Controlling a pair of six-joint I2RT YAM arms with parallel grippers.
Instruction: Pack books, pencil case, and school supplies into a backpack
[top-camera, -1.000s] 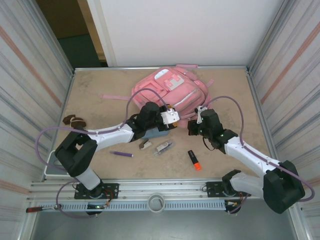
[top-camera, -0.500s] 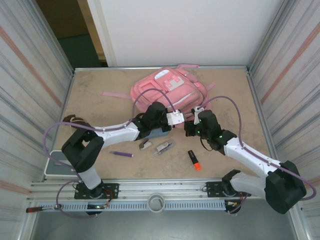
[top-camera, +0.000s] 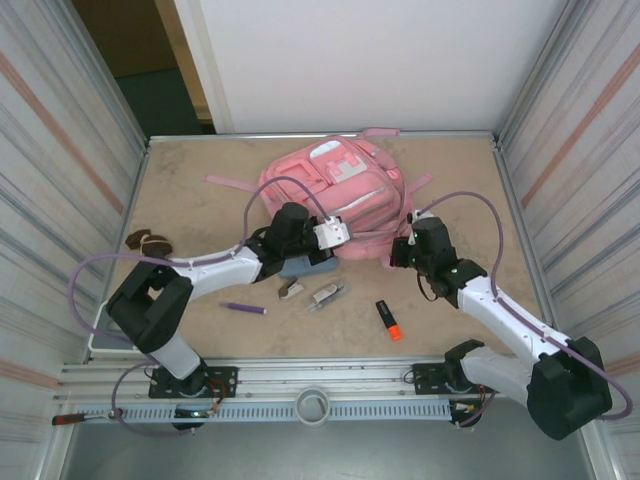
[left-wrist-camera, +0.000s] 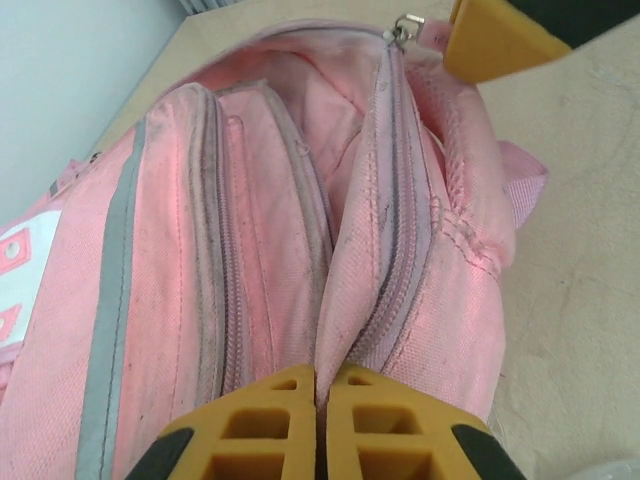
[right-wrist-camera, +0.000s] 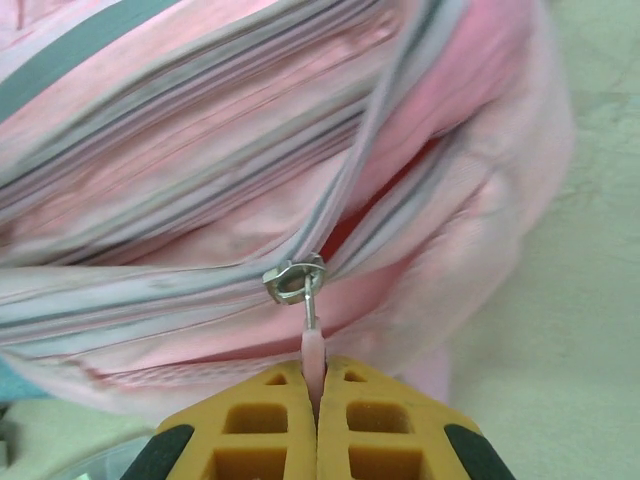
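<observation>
**Top external:** the backpack (top-camera: 345, 195) lies at the far centre of the tabletop (top-camera: 190, 230), with both arms reaching its near edge. The pencil case (top-camera: 305, 266), purple pen (top-camera: 243, 308) and highlighter (top-camera: 388, 320) lie nearer.
**Left wrist:** the left jaws are closed on a fabric fold beside the backpack's open zip.
**Right wrist:** the right jaws pinch the pink zip pull (right-wrist-camera: 312, 345).

The backpack (top-camera: 340, 185) lies far-centre on the counter (top-camera: 470, 170). Just before it sits the pencil case (top-camera: 305, 267). Nearer lie the stapler piece (top-camera: 291, 290) and clip (top-camera: 327, 294) side by side, pen (top-camera: 243, 308) to their left, highlighter (top-camera: 388, 320) to their right.
</observation>
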